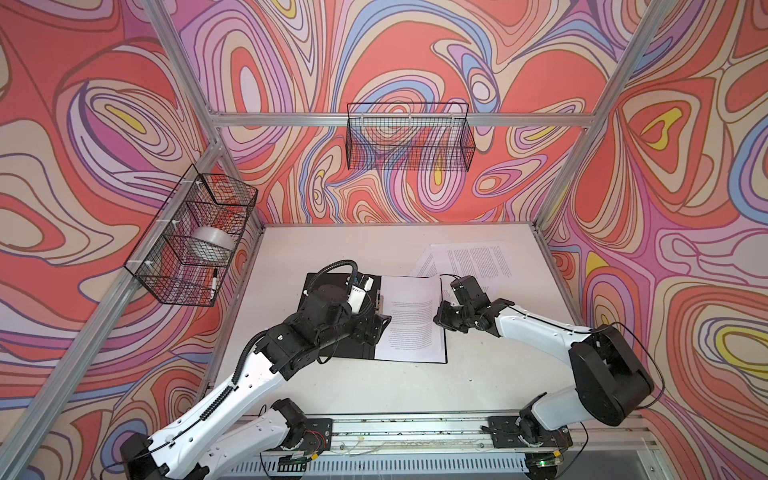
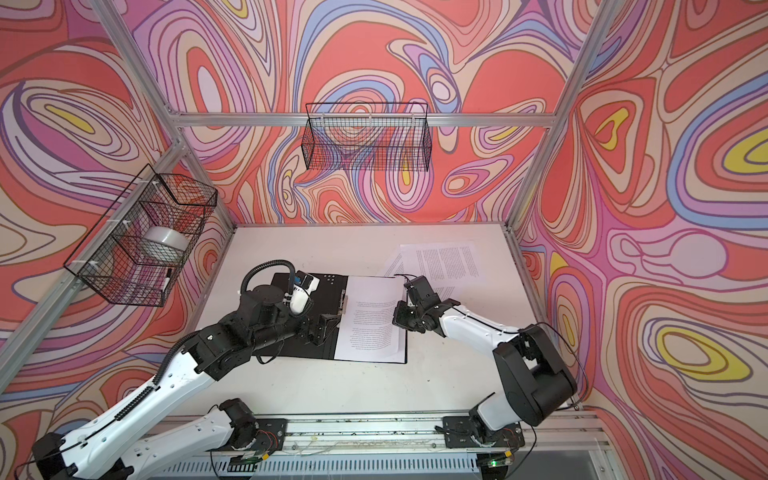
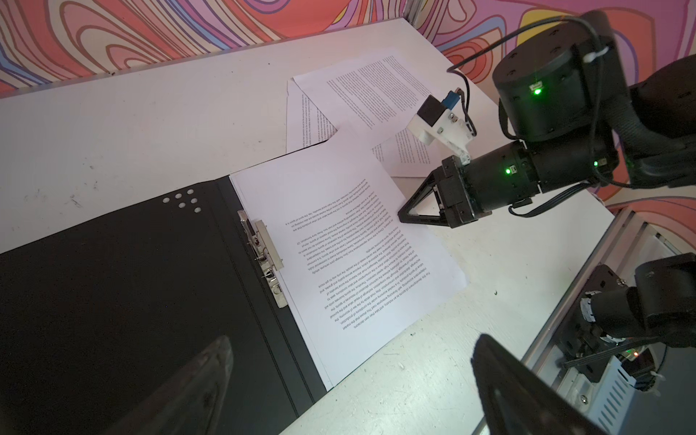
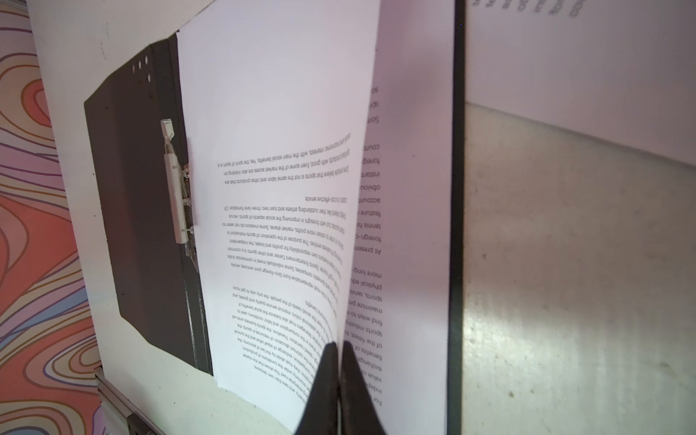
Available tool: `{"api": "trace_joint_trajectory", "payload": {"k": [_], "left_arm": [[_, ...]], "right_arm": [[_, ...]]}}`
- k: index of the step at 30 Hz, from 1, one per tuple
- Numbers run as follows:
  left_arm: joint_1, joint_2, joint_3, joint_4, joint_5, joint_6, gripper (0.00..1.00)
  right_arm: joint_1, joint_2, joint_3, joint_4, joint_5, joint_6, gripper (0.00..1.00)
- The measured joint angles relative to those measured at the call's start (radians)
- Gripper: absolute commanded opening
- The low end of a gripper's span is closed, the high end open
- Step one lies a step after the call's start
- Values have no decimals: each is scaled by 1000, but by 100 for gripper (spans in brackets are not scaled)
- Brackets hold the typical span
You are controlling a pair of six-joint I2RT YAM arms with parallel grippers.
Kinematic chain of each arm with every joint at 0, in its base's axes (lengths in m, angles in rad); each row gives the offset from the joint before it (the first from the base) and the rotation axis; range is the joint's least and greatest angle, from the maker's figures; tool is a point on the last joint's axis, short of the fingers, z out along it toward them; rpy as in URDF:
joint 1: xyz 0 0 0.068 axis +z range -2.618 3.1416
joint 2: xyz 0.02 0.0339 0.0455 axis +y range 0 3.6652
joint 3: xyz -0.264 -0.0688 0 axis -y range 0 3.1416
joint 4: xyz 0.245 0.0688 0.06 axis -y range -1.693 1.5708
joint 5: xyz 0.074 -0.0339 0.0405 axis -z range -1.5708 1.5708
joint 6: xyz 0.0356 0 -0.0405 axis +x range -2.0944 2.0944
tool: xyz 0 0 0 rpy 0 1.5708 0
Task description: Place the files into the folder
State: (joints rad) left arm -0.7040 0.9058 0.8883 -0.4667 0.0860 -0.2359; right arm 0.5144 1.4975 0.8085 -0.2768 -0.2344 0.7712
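Observation:
The folder (image 1: 357,352) (image 2: 307,351) lies open on the white table, black inside up, its metal spine clip (image 3: 263,256) (image 4: 175,188) raised. A stack of files (image 1: 411,320) (image 2: 374,324) (image 3: 357,244) lies on its right half. My right gripper (image 1: 438,318) (image 2: 397,318) (image 3: 401,218) (image 4: 339,346) is shut on the right edge of the top sheet (image 4: 282,150), which curls up off the sheet beneath. My left gripper (image 1: 376,328) (image 2: 324,328) (image 3: 354,339) hangs open over the folder's spine near its front edge, holding nothing. More files (image 1: 473,262) (image 2: 444,259) (image 3: 369,90) lie loose at the back right.
A wire basket (image 1: 409,137) hangs on the back wall. A second basket (image 1: 195,237) on the left wall holds a tape roll (image 1: 212,245) and a marker (image 1: 214,284). The arms' mounting rail (image 1: 407,428) runs along the table's front edge.

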Motion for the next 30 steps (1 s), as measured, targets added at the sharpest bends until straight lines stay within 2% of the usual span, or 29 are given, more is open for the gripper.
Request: {"api": "trace_joint_trajectory", "payload": {"k": [30], "left_arm": [[0, 1, 0, 0, 12, 0, 100]], "right_arm": [[12, 31, 0, 35, -21, 15, 2]]}}
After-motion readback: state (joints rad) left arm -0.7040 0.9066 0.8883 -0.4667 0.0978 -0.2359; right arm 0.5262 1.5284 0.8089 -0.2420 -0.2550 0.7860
